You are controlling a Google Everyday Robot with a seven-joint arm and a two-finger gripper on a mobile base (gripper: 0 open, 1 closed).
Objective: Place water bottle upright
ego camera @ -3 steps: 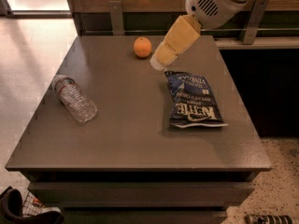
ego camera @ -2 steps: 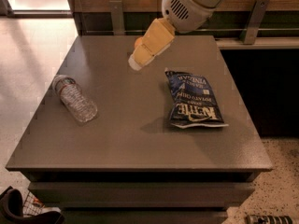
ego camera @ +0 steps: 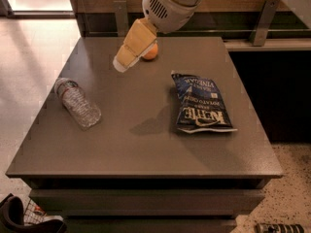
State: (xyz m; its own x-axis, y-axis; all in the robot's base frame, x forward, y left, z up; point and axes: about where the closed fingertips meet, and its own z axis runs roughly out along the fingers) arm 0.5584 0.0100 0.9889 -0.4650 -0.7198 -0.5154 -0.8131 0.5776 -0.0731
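Note:
The water bottle (ego camera: 77, 102) is clear ribbed plastic and lies on its side on the left part of the dark table (ego camera: 146, 149), its capped end pointing to the far left. My gripper (ego camera: 122, 62) hangs above the table's far middle, up and to the right of the bottle and well apart from it. It holds nothing that I can see.
A blue chip bag (ego camera: 200, 103) lies flat on the right half of the table. An orange (ego camera: 150, 52) sits near the far edge, partly behind my gripper. A counter with metal legs runs along the back. The floor drops away on the left and front.
My gripper and arm have moved left across the far side of the table, from beside the chip bag toward the bottle's side. The bottle, bag and orange have not moved.

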